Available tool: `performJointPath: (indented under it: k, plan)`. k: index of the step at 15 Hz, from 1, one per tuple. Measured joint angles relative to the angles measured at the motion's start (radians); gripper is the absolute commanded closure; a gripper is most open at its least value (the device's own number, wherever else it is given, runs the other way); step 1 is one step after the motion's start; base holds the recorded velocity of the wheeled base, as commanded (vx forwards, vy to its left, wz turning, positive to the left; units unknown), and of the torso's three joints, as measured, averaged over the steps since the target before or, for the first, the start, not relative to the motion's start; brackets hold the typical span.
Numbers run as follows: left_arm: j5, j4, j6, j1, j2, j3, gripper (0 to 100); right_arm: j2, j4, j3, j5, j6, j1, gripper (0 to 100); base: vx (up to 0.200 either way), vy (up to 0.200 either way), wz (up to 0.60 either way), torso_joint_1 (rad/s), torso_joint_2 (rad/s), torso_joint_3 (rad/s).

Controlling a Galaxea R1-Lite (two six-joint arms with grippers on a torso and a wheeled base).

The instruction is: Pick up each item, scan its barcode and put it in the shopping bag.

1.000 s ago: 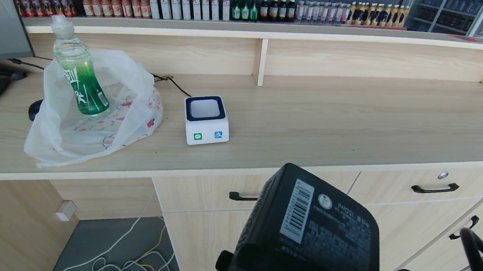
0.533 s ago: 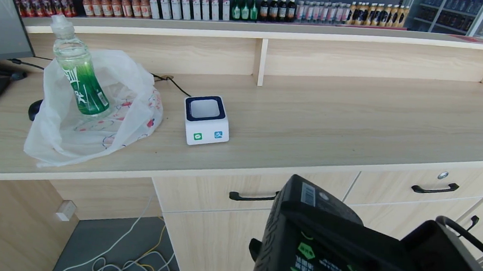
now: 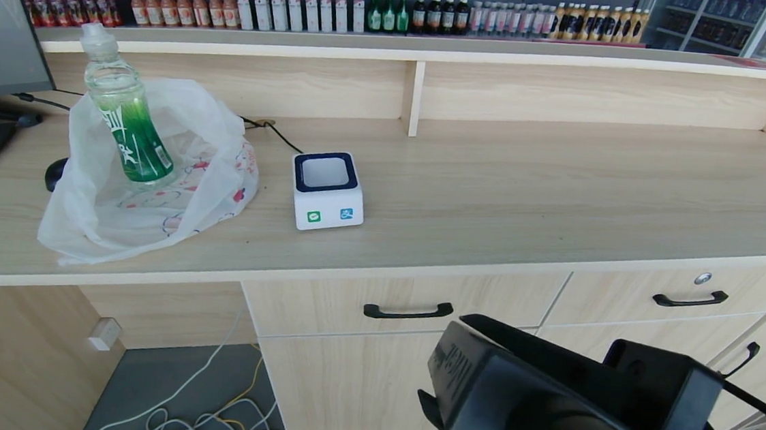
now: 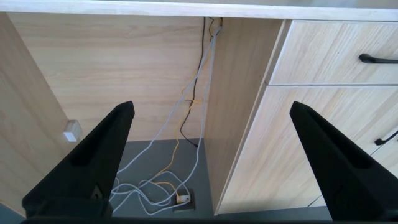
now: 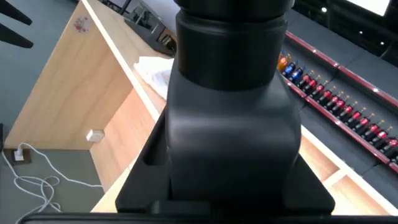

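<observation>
Now the black bottle (image 3: 512,403) has turned and dropped lower, in front of the drawers (image 3: 405,285). Right gripper (image 5: 227,196) grips it tight. Left gripper (image 4: 211,109) hangs spread wide in front of the counter (image 4: 186,6).

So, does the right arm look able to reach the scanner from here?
Probably yes. The scanner stands clear on the counter, apart from the shopping bag. The right gripper, shut on the black item, is out in front of the drawers, with nothing between.
</observation>
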Motion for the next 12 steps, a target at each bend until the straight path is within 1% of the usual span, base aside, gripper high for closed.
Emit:
performJointPath:
  k: [3, 5, 7, 9, 10, 12]
  plan:
    - [0.0, 0.0, 0.0, 0.0, 0.0, 0.0, 0, 0.004, 0.019, -0.016, 0.098, 0.033, -0.053, 100, 0.0, 0.0, 0.0, 0.0, 0.0, 0.0]
    - [0.0, 0.0, 0.0, 0.0, 0.0, 0.0, 0, 0.002, 0.077, -0.027, 0.182, 0.119, -0.083, 100, 0.0, 0.0, 0.0, 0.0, 0.0, 0.0]
    - [0.0, 0.0, 0.0, 0.0, 0.0, 0.0, 0, 0.001, 0.091, -0.039, 0.2, 0.155, -0.099, 100, 0.0, 0.0, 0.0, 0.0, 0.0, 0.0]
    - [0.0, 0.0, 0.0, 0.0, 0.0, 0.0, 0, -0.002, 0.081, -0.048, 0.171, 0.247, -0.13, 100, 0.0, 0.0, 0.0, 0.0, 0.0, 0.0]
    - [0.0, 0.0, 0.0, 0.0, 0.0, 0.0, 0, -0.003, 0.06, -0.053, 0.12, 0.358, -0.146, 100, 0.0, 0.0, 0.0, 0.0, 0.0, 0.0]
    - [0.0, 0.0, 0.0, 0.0, 0.0, 0.0, 0, -0.003, 0.031, -0.062, -0.037, 0.597, -0.172, 100, 0.0, 0.0, 0.0, 0.0, 0.0, 0.0]
